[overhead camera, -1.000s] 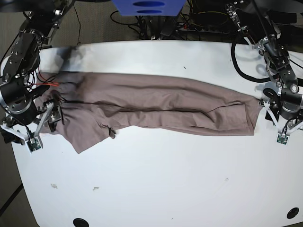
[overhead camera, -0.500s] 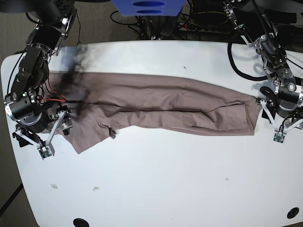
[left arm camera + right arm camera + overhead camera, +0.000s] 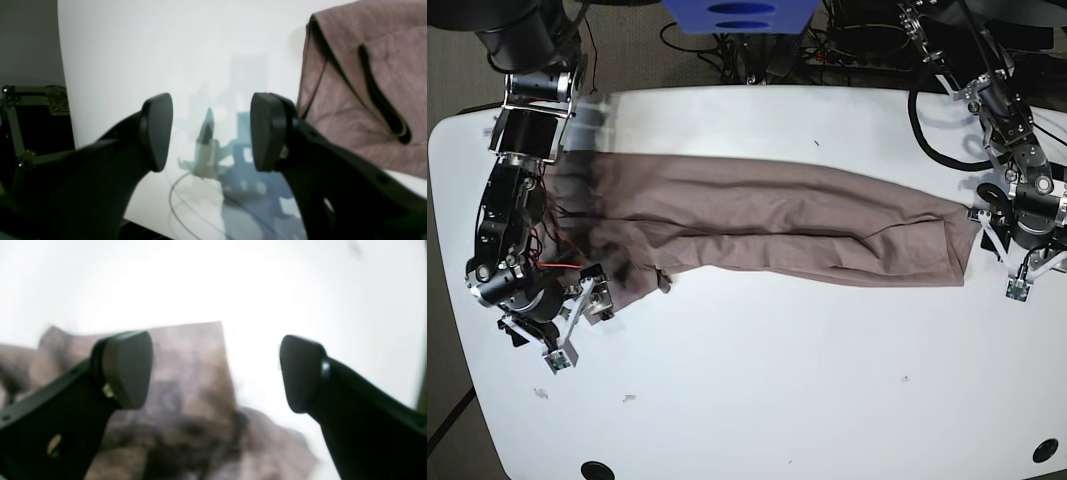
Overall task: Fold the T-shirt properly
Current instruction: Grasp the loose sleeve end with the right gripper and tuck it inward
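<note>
The T-shirt (image 3: 767,225) lies as a long taupe band across the white table (image 3: 757,390), its near long edge doubled over. My right gripper (image 3: 552,330) hangs over the shirt's near-left corner. In the right wrist view that gripper (image 3: 215,370) is open, and a blurred corner of the T-shirt (image 3: 193,390) lies below the gap, nearer the left finger. My left gripper (image 3: 1017,262) stands just off the shirt's right end. Seen from the left wrist, this gripper (image 3: 210,130) is open over bare table, and the T-shirt (image 3: 350,110) edge lies to its right.
Cables and gear (image 3: 847,45) crowd the floor behind the table, under a blue object (image 3: 739,15). Small specks (image 3: 542,392) mark the near-left tabletop. Dark holes (image 3: 597,468) sit at the front corners. A black case (image 3: 33,116) shows past the table edge beside the left gripper.
The right arm swung from the table's left edge toward the front, ending over the shirt's near-left corner. The left arm barely moved. The shirt lies as before.
</note>
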You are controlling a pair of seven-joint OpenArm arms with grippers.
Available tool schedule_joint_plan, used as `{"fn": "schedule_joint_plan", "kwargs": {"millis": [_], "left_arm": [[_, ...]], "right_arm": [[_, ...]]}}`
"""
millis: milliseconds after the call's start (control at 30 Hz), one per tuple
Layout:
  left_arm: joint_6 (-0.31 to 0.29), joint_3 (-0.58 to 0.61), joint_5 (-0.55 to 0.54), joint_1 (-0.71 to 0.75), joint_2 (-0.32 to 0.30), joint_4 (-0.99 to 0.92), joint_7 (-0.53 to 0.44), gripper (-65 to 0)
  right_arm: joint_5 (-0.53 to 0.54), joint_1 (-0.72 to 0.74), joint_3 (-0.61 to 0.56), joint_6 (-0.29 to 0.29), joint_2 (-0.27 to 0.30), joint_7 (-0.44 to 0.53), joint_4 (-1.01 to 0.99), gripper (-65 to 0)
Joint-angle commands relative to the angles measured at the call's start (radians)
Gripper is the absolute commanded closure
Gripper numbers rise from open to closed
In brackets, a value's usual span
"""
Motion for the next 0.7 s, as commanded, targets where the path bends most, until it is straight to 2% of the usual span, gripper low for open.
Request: {"fn": "schedule_joint_plan", "kwargs": {"millis": [0, 167, 667], "left_arm": [[0.006, -0.001, 0.004, -0.01, -0.013, 0.016, -0.013, -35.9], [0.007, -0.001, 0.004, -0.01, -0.015, 0.016, -0.013, -35.9], [0.007, -0.001, 0.004, -0.01, -0.015, 0.016, -0.013, -35.9]], "right_arm": [[-0.009, 0.032, -0.002, -0.001, 0.014, 0.014, -0.033, -55.6], [-0.009, 0.09, -0.014, -0.001, 0.014, 0.057, -0.104, -55.6], [-0.009, 0.093, -0.061, -0.001, 0.014, 0.211, -0.299, -55.6]]}}
